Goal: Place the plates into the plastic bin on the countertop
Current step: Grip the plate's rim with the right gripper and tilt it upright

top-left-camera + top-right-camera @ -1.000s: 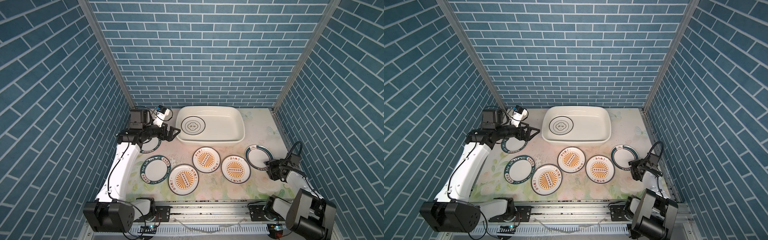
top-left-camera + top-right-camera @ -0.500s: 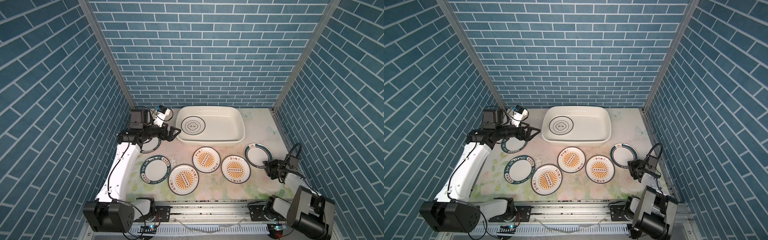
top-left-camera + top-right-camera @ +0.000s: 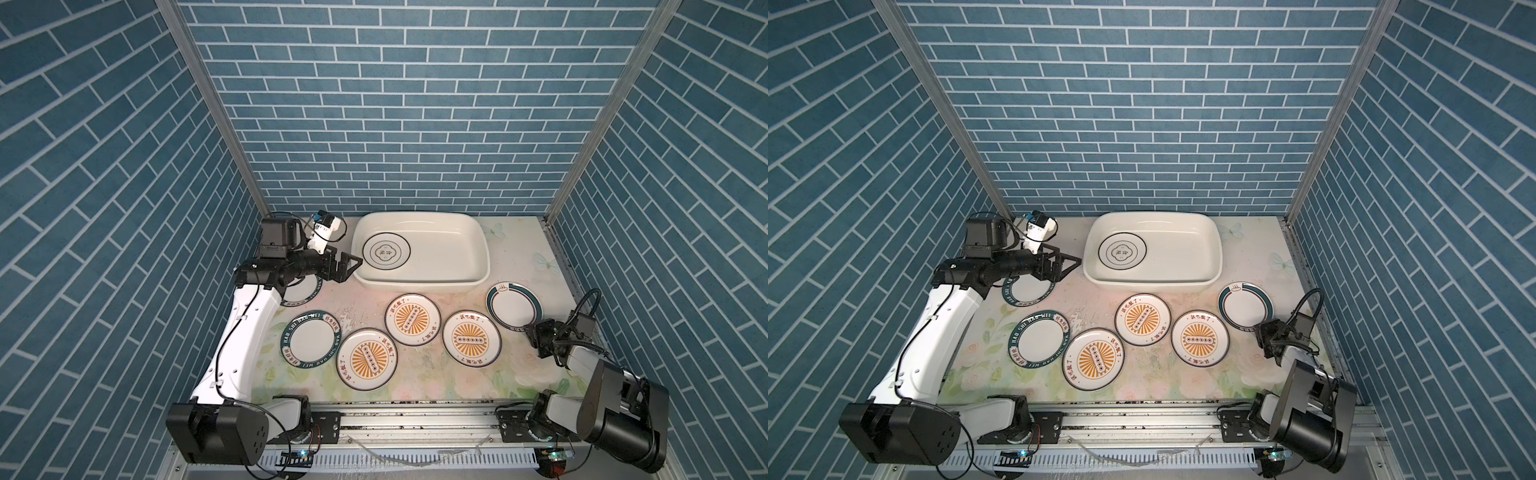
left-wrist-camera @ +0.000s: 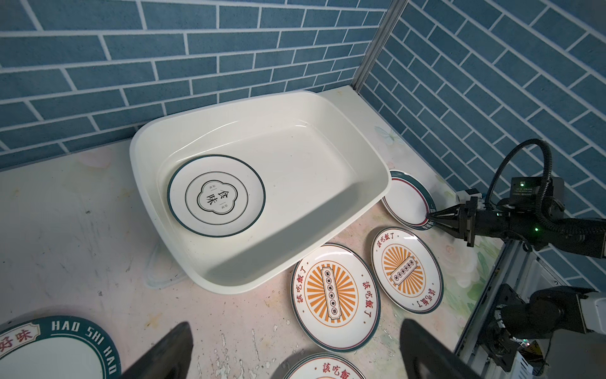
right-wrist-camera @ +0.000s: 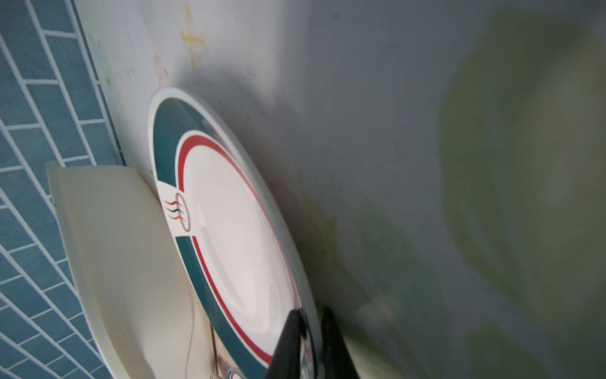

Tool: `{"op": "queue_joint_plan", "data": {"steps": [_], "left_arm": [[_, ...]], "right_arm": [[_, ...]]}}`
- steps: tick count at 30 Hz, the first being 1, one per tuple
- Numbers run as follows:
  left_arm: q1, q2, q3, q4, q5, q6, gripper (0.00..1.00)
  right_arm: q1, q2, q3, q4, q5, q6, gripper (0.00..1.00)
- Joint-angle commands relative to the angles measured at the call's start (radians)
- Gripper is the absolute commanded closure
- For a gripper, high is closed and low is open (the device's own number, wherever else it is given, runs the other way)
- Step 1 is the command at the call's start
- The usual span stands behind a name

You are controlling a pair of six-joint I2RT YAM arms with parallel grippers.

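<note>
The white plastic bin [image 3: 422, 286] stands at the back of the countertop [image 3: 519, 249] and holds one thin-ringed plate [image 3: 386, 252] [image 4: 216, 196]. On the right lies a teal-and-red banded plate [image 3: 513, 306] [image 5: 229, 229]. My right gripper [image 3: 530, 330] [image 5: 310, 331] is shut on its near rim, one finger above and one below. Three sunburst plates [image 3: 412, 319] [image 3: 471, 338] [image 3: 367, 359] lie in front of the bin. A lettered plate [image 3: 311, 340] lies at the left, and another [image 3: 301, 293] is partly hidden under my left arm. My left gripper [image 3: 353, 271] [image 4: 295, 351] hovers open and empty beside the bin's left end.
Blue brick walls [image 3: 415, 124] close in the back and both sides. A metal rail [image 3: 415, 419] with both arm bases runs along the front edge. The held plate's far edge lies close to the bin's right corner [image 4: 388, 183].
My right gripper has closed onto the banded plate's near rim, and the plate has shifted slightly towards the bin. My left arm has not moved.
</note>
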Motion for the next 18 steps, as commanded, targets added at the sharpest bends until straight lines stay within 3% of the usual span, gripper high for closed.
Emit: {"op": "queue_joint_plan", "data": {"steps": [1, 14, 18], "left_arm": [[-0.008, -0.016, 0.001, 0.010, 0.007, -0.014, 0.01], [-0.014, -0.019, 0.012, 0.007, 0.002, -0.021, 0.00], [-0.014, -0.020, 0.018, 0.005, 0.001, -0.022, 0.00]], "right_arm": [[0.000, 0.044, -0.045, -0.038, 0.021, 0.013, 0.91], [-0.001, -0.036, -0.036, -0.001, 0.014, 0.023, 0.94], [0.001, -0.082, -0.017, -0.009, 0.007, 0.023, 1.00]]}}
